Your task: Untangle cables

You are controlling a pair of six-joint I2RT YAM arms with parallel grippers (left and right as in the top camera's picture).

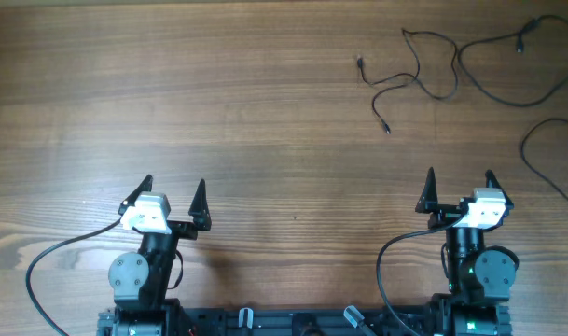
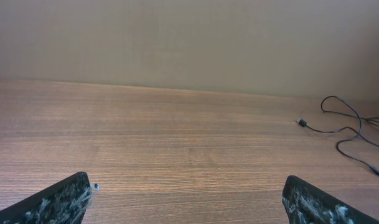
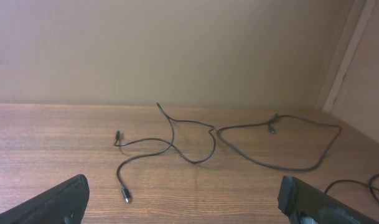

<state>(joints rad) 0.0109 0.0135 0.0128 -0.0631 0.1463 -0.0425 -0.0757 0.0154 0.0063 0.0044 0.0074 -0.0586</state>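
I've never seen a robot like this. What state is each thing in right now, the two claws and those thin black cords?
left gripper: open, holding nothing.
right gripper: open, holding nothing.
short cable: loose on the table, crossing over itself, untouched.
looped cable: lying in one wide open loop beside the short one, untouched.
edge cable: curved, partly out of view, untouched.

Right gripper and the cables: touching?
Apart. Overhead shows bare table between the right gripper and the cables; the right wrist view has them lying well beyond its open fingers.
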